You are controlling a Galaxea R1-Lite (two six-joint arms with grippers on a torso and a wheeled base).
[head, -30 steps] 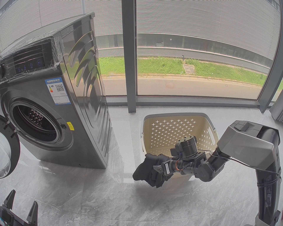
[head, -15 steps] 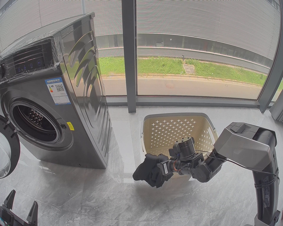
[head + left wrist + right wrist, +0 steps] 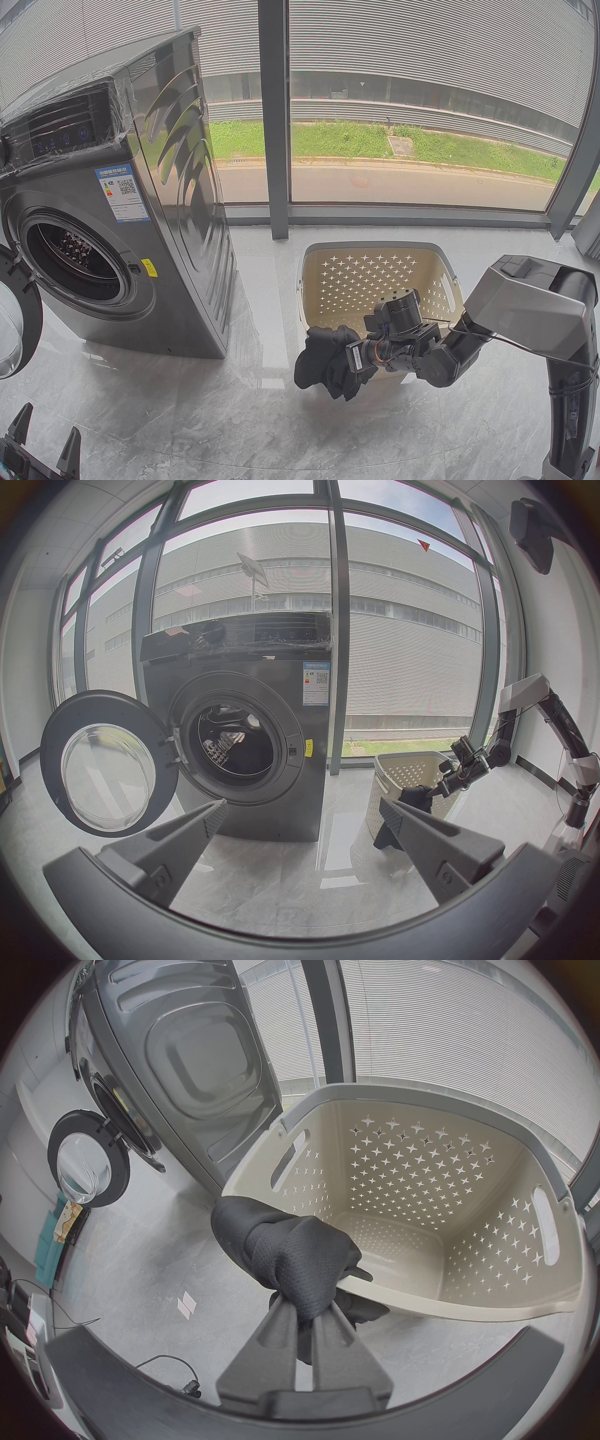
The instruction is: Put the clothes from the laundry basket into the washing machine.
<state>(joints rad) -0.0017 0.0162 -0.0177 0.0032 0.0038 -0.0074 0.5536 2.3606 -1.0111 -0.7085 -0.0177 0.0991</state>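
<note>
Grey marble floor point(image 3: 206, 412) before a glazed window wall. Washing machine point(image 3: 156, 206), 10 o'clock in the head view: round door point(image 3: 15, 319) swung open at 9 o'clock, drum mouth point(image 3: 78, 259) facing open floor, contents not discernible. Left gripper point(image 3: 50, 420), 8 o'clock, jaws spread wide. Bare floor lies between machine and basket. Laundry basket point(image 3: 375, 245), 5 o'clock, cream, star-perforated. Black garment point(image 3: 328, 369), 6 o'clock, bunched at the basket's near rim, pinched in the right gripper's point(image 3: 306, 1329) closed jaws.

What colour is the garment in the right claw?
The garment is black, finely meshed; best seen in the right wrist view.
</note>
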